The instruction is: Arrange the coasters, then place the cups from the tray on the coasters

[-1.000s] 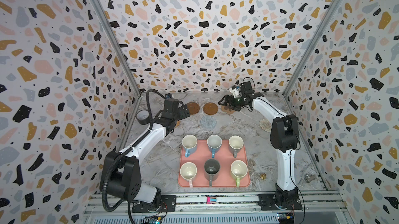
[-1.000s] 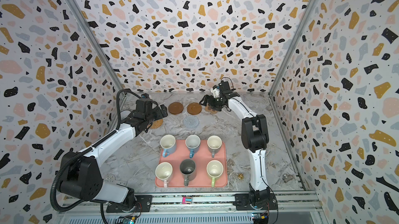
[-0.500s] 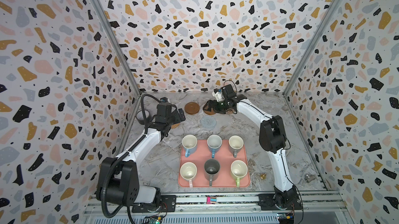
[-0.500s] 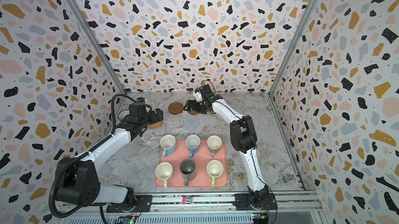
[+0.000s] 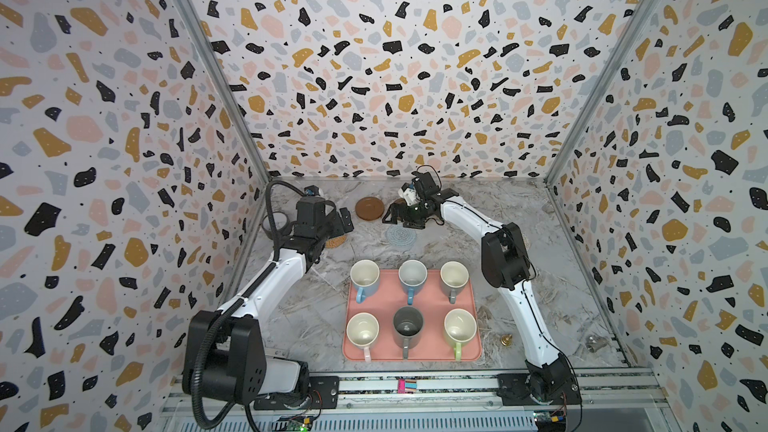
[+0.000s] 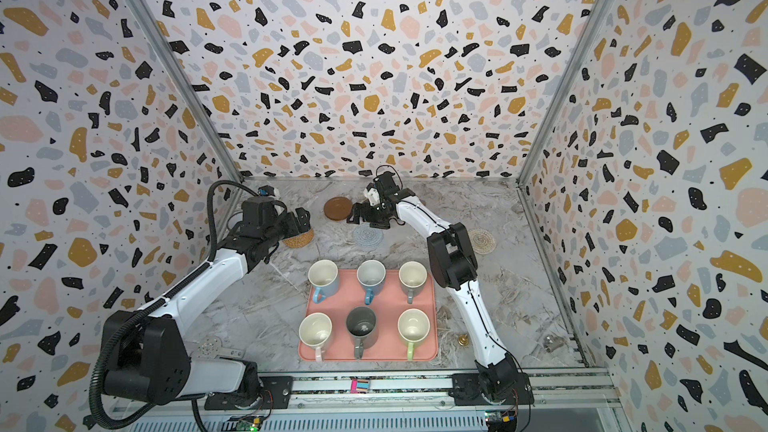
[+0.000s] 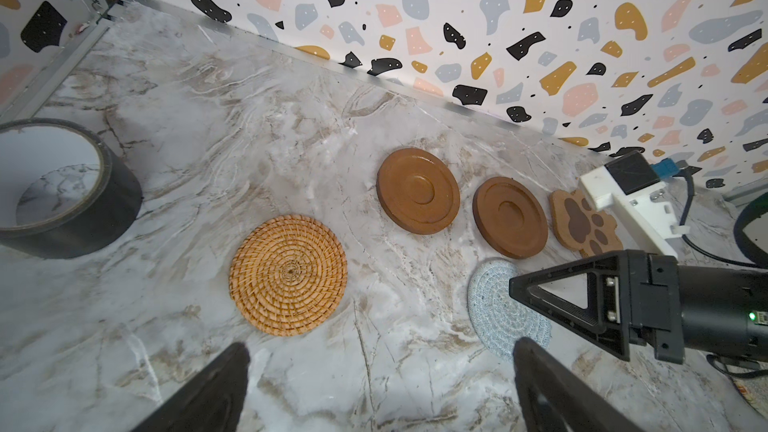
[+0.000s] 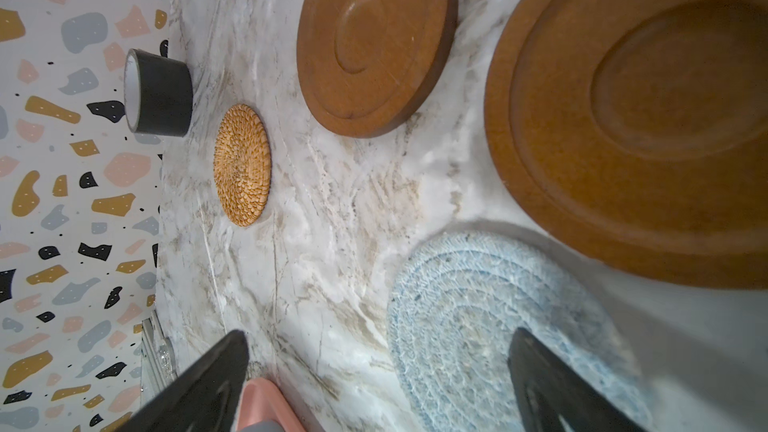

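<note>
Tape roll [image 7: 62, 184]: dark grey, in the back left corner of the desk; not a coaster.
Left end effector [image 7: 381, 346]: spread wide, nothing in it; slid back a bit toward the left edge since a moment ago.
Rattan coaster [image 7: 288, 274]: flat near the left edge, back half; round, so no long side and no pointing way; same spot as before.
First brown disc [image 5: 370, 208]: flat by the back edge, left of the middle; round; not moved.
Second brown disc [image 7: 511, 217]: flat by the back edge, just right of the first, not touching it; mostly hidden in both top views.
Blue coaster [image 5: 400, 236]: flat, just in front of the second brown disc; round; not moved.
Right end effector [image 8: 380, 333]: spread wide, nothing in it; moved left along the back edge, now over the second brown disc and the blue coaster.
Paw coaster [image 7: 575, 217]: flat by the back edge, just right of the second brown disc; toe direction too hard to tell.
Cream coaster [image 6: 482, 241]: flat near the right edge; round.
Tray [image 5: 432, 303]: near the front edge, in the middle; long side seems to run along that edge.
Cups [image 5: 365, 276]: all six on the tray, standing up, handles pointing at the front edge.
Meaning: only arms moved; coaster sorting likely unfinished, no cup lifted yet.
</note>
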